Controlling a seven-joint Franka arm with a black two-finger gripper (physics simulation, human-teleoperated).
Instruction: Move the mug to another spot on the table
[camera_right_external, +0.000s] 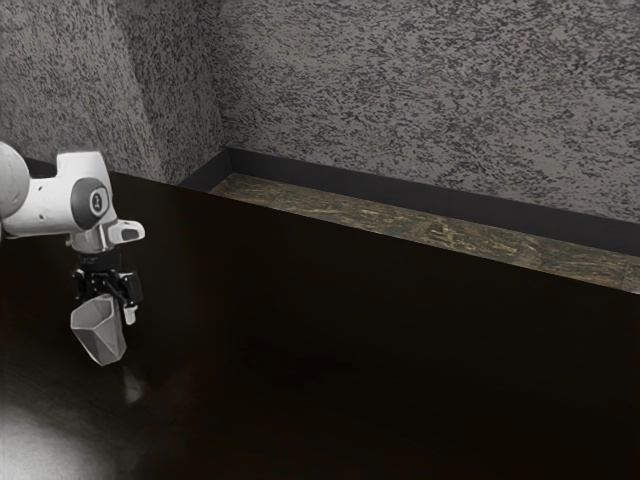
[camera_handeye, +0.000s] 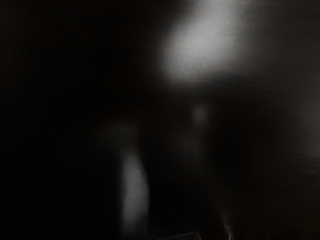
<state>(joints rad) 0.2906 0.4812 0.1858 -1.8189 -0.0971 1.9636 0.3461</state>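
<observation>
Gripper (camera_right_external: 105, 302) closed on the rim of the grey mug (camera_right_external: 98, 338), which hangs tilted just above the dark table (camera_right_external: 350, 330) at the exterior view's near left, presumably held clear to travel without dragging.

Speckled grey walls (camera_right_external: 420, 90), glossy dark table (camera_right_external: 350, 340)

no readable text, label, brand or number (either view).

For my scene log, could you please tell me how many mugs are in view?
1. The mug is held in the pincer just above the table, at the exterior view's left. Nothing seems to hide another.
</observation>
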